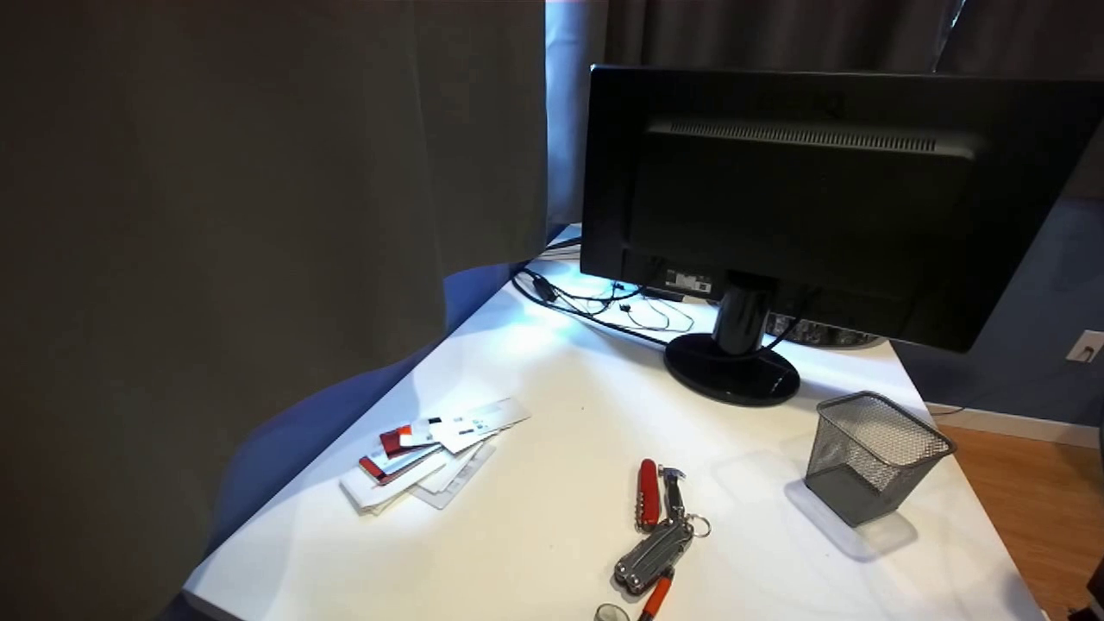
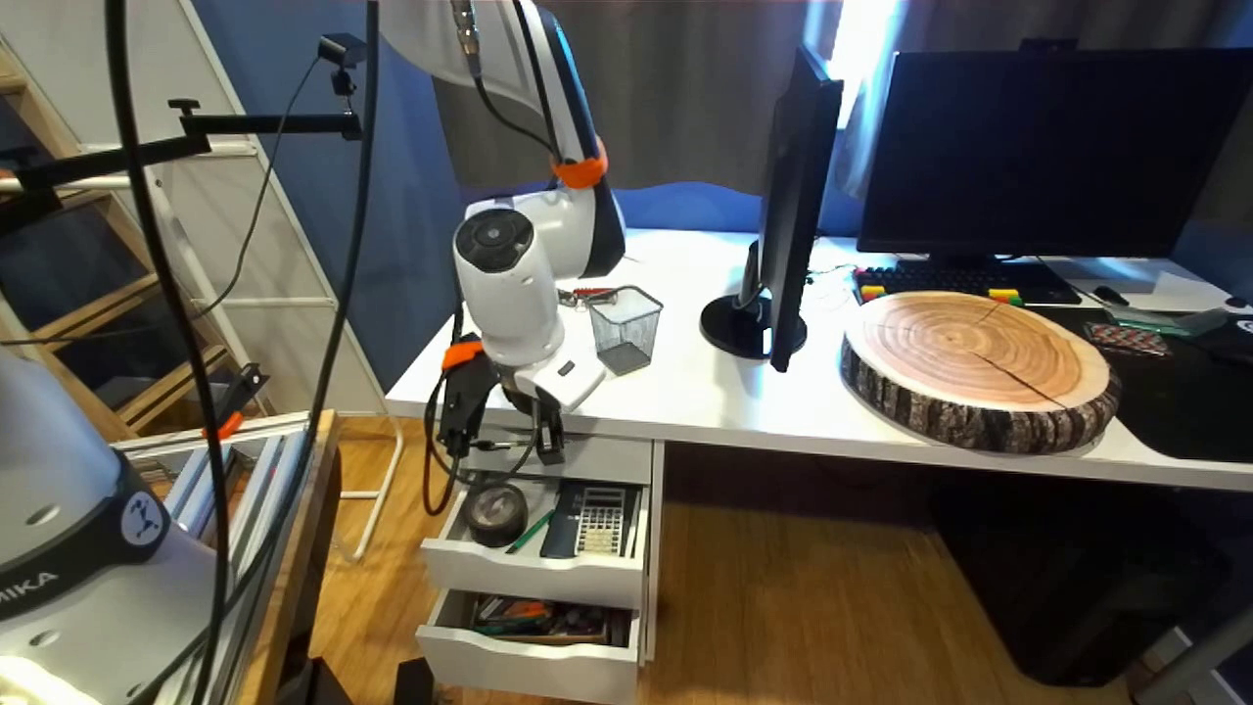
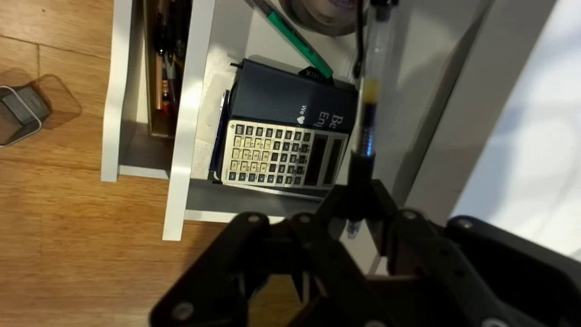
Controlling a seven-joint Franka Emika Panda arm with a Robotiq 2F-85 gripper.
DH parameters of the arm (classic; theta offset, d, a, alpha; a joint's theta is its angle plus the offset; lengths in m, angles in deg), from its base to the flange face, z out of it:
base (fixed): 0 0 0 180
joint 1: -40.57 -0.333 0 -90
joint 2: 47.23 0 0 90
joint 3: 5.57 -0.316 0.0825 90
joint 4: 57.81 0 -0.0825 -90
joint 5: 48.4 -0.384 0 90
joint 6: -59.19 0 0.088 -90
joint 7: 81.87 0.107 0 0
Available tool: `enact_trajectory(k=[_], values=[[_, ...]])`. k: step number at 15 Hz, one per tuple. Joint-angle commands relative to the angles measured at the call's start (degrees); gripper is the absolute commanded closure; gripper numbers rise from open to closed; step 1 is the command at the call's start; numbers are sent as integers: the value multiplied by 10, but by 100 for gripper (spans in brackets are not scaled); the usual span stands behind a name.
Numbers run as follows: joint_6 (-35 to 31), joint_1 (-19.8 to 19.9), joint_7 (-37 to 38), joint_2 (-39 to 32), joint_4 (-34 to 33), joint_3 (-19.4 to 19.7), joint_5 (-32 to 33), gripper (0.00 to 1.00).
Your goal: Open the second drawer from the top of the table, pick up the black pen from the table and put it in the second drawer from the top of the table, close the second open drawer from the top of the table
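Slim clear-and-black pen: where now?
Wrist view: pen is right of centre, held by the black gripper above the upper open white drawer, right of the silver calculator.

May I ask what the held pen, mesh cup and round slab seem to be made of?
The pen looks like partly clear plastic, probably smooth: coloured parts show through its barrel. The cup is likely metal, dull grey, judging by its mesh walls. The slab seems wood, smooth above rough bark, with rings and a crack.
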Motion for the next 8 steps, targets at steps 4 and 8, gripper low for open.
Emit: enact_trajectory(k=[4,8], values=[[57,17,0,15,31,-2,-9,57],[61,17,-6,12,30,7,-7,31]])
